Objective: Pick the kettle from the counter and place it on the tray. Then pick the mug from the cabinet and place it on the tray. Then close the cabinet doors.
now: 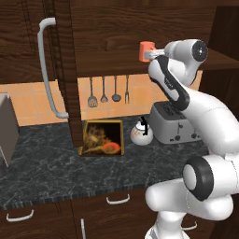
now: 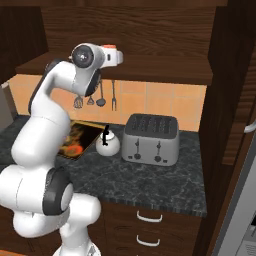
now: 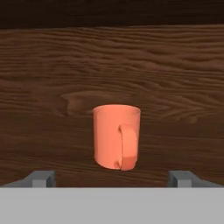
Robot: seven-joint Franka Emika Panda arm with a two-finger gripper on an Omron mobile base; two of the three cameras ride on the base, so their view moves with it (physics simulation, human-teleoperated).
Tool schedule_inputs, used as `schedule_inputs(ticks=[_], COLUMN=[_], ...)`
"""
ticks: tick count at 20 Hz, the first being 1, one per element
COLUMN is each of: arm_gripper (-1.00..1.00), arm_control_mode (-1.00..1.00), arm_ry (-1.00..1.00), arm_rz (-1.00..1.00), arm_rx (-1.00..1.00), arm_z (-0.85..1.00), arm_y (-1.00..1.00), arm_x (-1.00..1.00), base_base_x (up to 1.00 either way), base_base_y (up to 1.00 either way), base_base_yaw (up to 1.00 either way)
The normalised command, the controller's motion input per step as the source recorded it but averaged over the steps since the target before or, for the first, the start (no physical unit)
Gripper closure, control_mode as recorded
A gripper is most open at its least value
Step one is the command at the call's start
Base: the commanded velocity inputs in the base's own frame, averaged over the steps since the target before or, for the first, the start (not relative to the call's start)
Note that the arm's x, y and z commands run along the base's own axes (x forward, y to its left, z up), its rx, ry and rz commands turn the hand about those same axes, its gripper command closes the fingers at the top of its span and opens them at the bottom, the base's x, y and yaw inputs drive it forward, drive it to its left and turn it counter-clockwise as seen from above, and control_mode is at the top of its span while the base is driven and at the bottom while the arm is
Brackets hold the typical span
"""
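One mug [image 3: 117,137] stands upright on the cabinet [image 1: 107,28] shelf, handle turned toward me, centred between my spread, empty gripper [image 3: 113,177] fingers and not yet touched. I judge the mug pick is the step in hand, though the kettle [image 1: 141,132] sits on the counter [image 1: 56,163] beside the tray [image 1: 102,137]; next I must advance, then close around the body.

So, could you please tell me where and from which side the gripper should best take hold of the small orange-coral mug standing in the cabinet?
Grip the small orange-coral cylindrical mug across its round body, coming straight in from the cabinet's open front. It stands upright on the dark wood shelf, its loop handle facing the hand, and the wide-open gripper likely spans the wall on either side, with the handle between the fingers.
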Motion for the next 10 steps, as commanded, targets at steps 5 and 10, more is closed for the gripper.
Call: schedule_inputs(ticks=[5,10], arm_gripper=[-1.0,-1.0], arm_control_mode=[-1.0,-1.0], arm_ry=[0.0,0.0], arm_rz=[0.08,0.04], arm_rx=[0.11,0.03], arm_z=[-0.14,-0.01], arm_y=[-0.18,-0.02], arm_x=[0.45,0.42], base_base_x=[0.0,0.0], base_base_y=[0.0,0.0], base_base_yaw=[0.0,0.0])
